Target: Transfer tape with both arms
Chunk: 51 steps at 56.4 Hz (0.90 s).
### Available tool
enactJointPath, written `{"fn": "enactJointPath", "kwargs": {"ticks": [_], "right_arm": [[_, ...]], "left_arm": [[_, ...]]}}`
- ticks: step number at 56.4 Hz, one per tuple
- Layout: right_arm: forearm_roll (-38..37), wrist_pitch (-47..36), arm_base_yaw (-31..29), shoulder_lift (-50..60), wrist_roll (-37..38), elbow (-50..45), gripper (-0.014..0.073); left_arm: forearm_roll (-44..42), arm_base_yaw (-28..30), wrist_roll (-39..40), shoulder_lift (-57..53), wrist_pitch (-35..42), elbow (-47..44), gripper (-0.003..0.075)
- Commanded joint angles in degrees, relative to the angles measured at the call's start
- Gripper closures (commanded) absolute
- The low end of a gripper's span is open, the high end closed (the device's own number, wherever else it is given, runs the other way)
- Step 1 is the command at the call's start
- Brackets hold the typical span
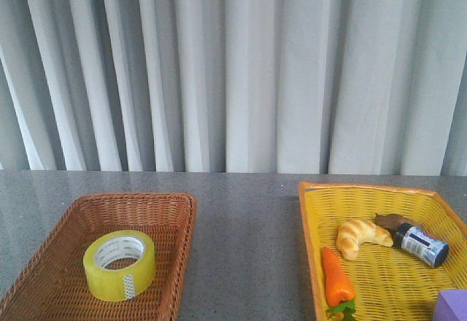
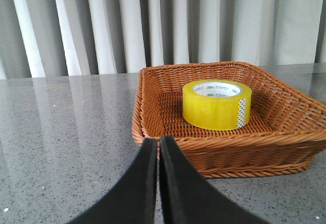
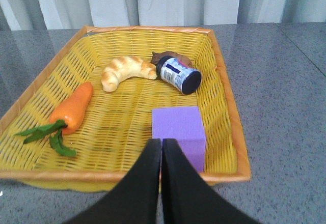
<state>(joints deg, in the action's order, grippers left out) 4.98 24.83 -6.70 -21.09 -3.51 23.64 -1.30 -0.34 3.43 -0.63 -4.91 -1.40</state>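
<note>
The yellow-green tape roll [image 1: 120,265] lies flat in the brown wicker basket [image 1: 44,284] at the front left of the table; it also shows in the left wrist view [image 2: 217,104] inside that basket [image 2: 153,127]. My left gripper [image 2: 158,141] is shut and empty, outside the basket's near rim, short of the tape. My right gripper [image 3: 162,142] is shut and empty, at the near rim of the yellow basket [image 3: 226,107], just before the purple block [image 3: 179,132]. Neither arm shows in the front view.
The yellow basket [image 1: 314,255] at the front right holds a croissant [image 1: 359,236], a carrot [image 1: 336,277], a small dark bottle [image 1: 421,244] and the purple block [image 1: 452,306]. Grey table [image 1: 248,226] runs between the baskets; white curtains hang behind.
</note>
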Motion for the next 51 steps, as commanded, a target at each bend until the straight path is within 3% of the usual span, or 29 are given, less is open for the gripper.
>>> {"fn": "enactJointPath", "kwargs": {"ticks": [1,20,31,43,51], "right_arm": [[0.04,-4.7,-0.34,5.58,0.3,-3.11,0.0601],[-0.22,-5.76,-0.34,22.43,9.72,-16.12,0.0601],[-0.14,-8.69,-0.34,22.37,11.13,-19.8,0.0601],[-0.14,-19.52,-0.34,22.37,10.81,-25.3,0.0601],[-2.79,-19.15,-0.34,22.37,9.79,-25.44,0.0601]], "left_arm": [[0.54,-0.1,0.29,-0.95,3.76,0.42,0.0725],[0.54,-0.1,0.29,-0.95,3.76,0.42,0.0725],[0.54,-0.1,0.29,-0.89,3.76,0.42,0.0726],[0.54,-0.1,0.29,-0.89,3.76,0.42,0.0726],[0.54,-0.1,0.29,-0.89,3.76,0.42,0.0726]]}}
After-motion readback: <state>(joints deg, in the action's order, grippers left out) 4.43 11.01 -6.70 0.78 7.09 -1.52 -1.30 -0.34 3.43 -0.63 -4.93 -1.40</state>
